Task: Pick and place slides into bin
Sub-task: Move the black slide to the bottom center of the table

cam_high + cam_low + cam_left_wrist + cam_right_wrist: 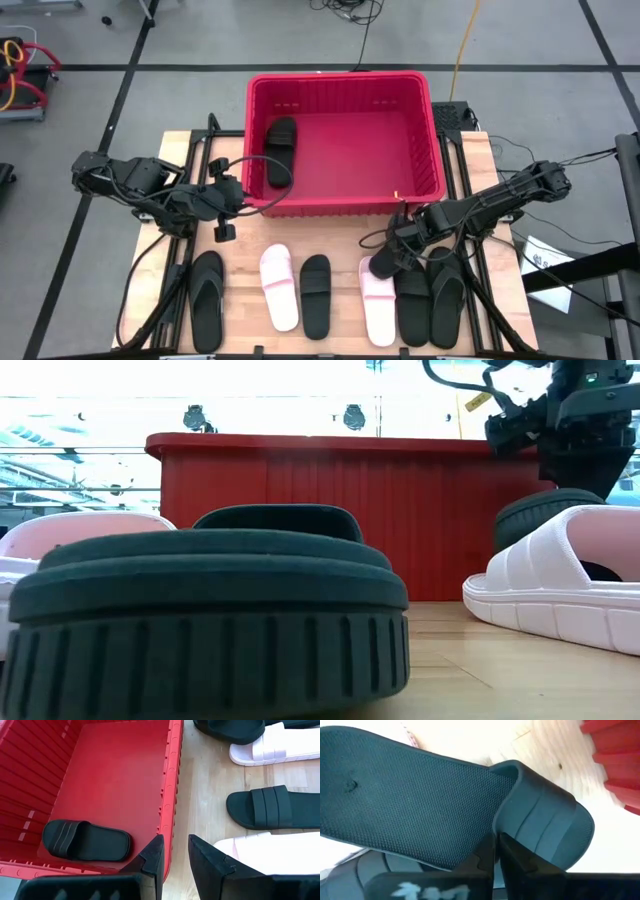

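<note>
The red bin [430,150] stands at the table's far middle, with one black slide [280,150] flat on its floor by the left wall. Several slides lie in a row along the near edge: a black one [207,300], a pink one [280,288], a black one [316,295], a pink one [377,305] and two black ones [445,300]. My right gripper [495,855] points down over the right group, shut on a black slide [420,795]. My left gripper [175,855] hangs open over the bin's near left rim, holding nothing. My right gripper pinches the black slide's band at its edge [506,827] between its two fingers, where the band arches over the footbed. The fingers come from above, pointing down. In the low view the slide's band end [550,510] shows behind the pink slide; whether it is off the table I cannot tell.
The bin's near wall [340,208] stands just beyond the row of slides. A pink slide [570,580] lies right next to the held one. Cables and arm mounts run along both table sides. Bare wood shows between bin and slides [330,235].
</note>
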You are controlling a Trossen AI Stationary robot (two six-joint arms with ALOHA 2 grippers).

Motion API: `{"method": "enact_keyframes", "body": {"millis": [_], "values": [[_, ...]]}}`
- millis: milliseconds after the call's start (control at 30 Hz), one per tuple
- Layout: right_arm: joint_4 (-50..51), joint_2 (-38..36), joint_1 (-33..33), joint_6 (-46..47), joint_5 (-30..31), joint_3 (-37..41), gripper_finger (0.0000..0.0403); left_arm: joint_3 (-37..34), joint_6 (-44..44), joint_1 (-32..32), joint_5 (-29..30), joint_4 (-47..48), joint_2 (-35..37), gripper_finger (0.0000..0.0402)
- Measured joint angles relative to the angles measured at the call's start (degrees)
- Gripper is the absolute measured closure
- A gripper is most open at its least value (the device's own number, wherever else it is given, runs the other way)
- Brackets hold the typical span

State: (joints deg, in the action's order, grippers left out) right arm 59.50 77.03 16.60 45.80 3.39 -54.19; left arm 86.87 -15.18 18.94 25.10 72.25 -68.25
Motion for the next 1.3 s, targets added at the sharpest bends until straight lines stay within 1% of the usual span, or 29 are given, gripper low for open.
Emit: {"method": "enact_keyframes", "body": {"millis": [433, 833, 1133, 1300], "values": [[-2.11, 0.02, 0.0, -1.97, -0.28, -0.23, 0.0402, 0.0, -0.13, 0.0, 0.02, 0.0, 0.0, 0.0316], [-1.64, 0.09, 0.0, -5.53, -0.25, -5.73, 0.0402, 0.0, -0.28, 0.01, 0.02, -0.02, 0.0, 0.0316], [-1.4, 0.09, 0.0, -10.7, 0.03, -9.81, 0.0403, 0.0, -0.57, 0.01, 0.02, -0.03, 0.0, 0.0316], [-1.36, 0.09, -0.05, -14.52, 1.98, -11.36, 0.0403, 0.0, -0.59, 0.02, 0.02, -0.04, 0.0, 0.0316]]}}
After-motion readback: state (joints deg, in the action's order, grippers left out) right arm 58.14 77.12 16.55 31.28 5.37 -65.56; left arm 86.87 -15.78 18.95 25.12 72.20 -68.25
